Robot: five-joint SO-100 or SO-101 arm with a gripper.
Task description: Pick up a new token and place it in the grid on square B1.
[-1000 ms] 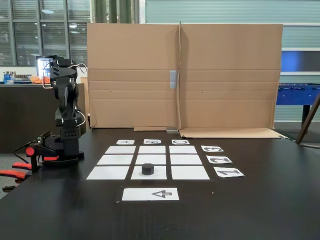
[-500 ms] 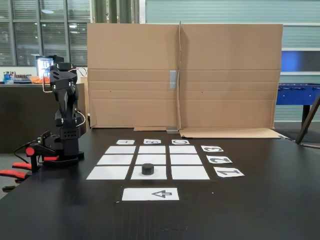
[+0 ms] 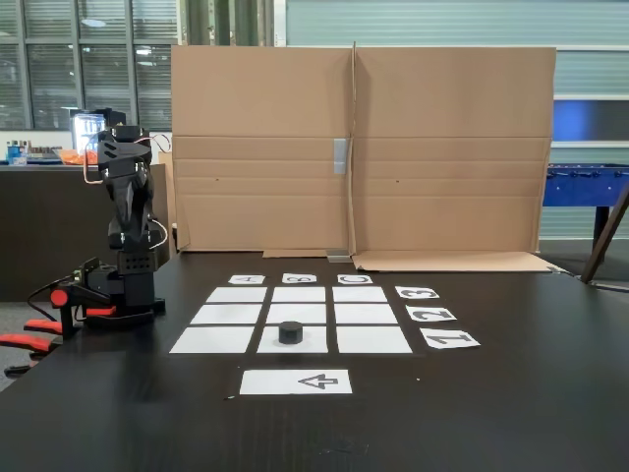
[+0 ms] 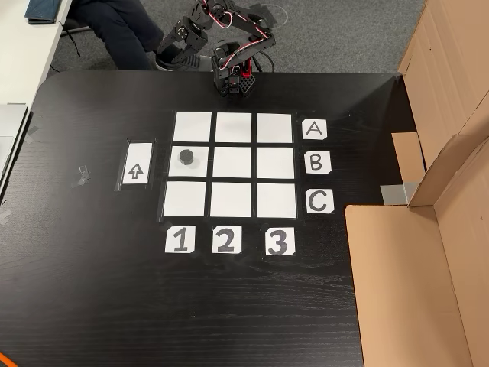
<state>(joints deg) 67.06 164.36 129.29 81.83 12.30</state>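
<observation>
The black token [image 3: 290, 332] lies on square B1 [image 3: 313, 342], the near middle cell of the grid [image 3: 360, 315] in the fixed view. In the other view the token [image 4: 186, 157] rests on square B1 [image 4: 199, 171], in the row of the B card and the column of the 1 card of the grid [image 4: 234, 162]. My arm [image 3: 128, 226] stands folded upright over its base at the table's left, well away from the grid. My gripper [image 3: 116, 147] is tucked in at the arm's top, and how its jaws stand cannot be made out.
A white sheet with an arrow [image 3: 296, 382] lies in front of the grid. A tall cardboard screen [image 3: 364, 147] stands along the table's far edge. Red clamps [image 3: 39, 329] and cables sit by the arm's base. A person's legs [image 4: 114, 30] show beyond the table.
The arm's top has hardly moved. The token has stayed on its cell.
</observation>
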